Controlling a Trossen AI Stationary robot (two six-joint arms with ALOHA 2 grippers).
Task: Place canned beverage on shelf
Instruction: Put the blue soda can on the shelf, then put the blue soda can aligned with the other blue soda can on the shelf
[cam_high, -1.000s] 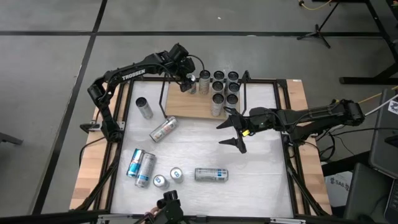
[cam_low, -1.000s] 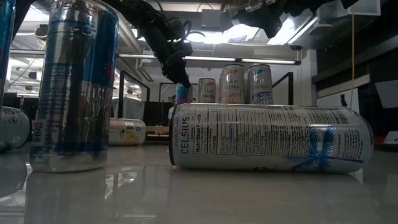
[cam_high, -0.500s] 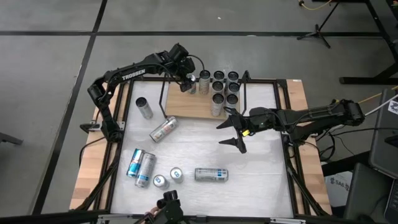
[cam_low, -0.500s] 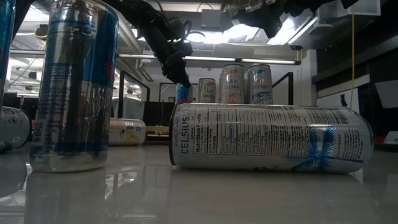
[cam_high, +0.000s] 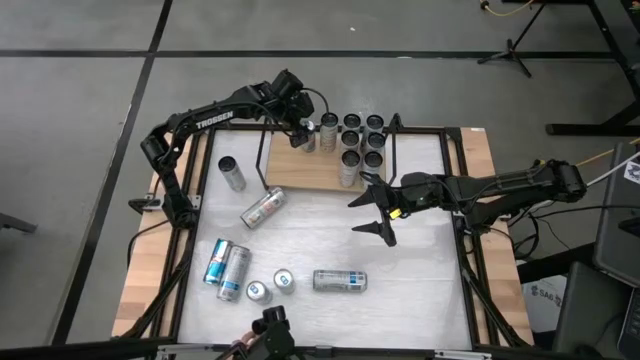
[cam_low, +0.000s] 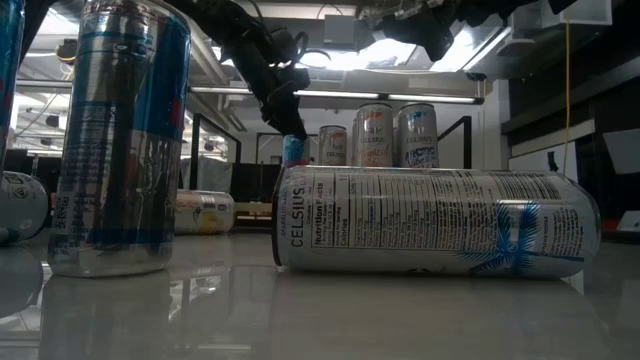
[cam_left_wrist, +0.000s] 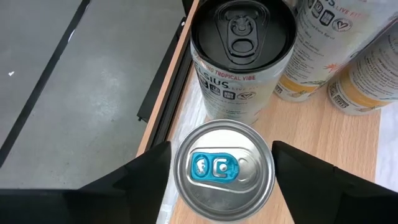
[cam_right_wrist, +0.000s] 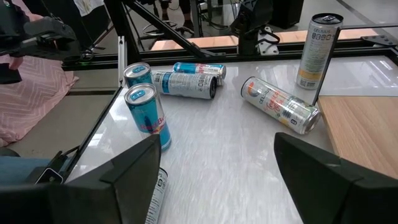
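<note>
White table (cam_high: 420, 270), seen from above, with loose cans standing and lying over its near half. Shelf (cam_high: 300, 172) at the far middle: wooden board in a black rod frame, seven cans (cam_high: 360, 137) already upright over its middle and right. Left arm reaching in from the far left; left gripper (cam_high: 304, 134) over the shelf's far left corner, fingers (cam_left_wrist: 140, 177) either side of a blue-tab can (cam_left_wrist: 222, 170), which stands upright on the board just beside a black-topped can (cam_left_wrist: 242, 53). Narrow gaps visible between fingers and can rim in the wrist view, so judged released or nearly so, not clamped. Right arm waiting at mid-table; right gripper (cam_high: 378, 213) spread wide, holding nothing, just off the shelf's near right corner. Step in hand, by judgement: release of the placed can. Next move calls for a straight lift clear of the can without brushing it or its neighbour, then a reach for a loose can, such as the lying can (cam_high: 263, 208) near the shelf's left end.
</note>
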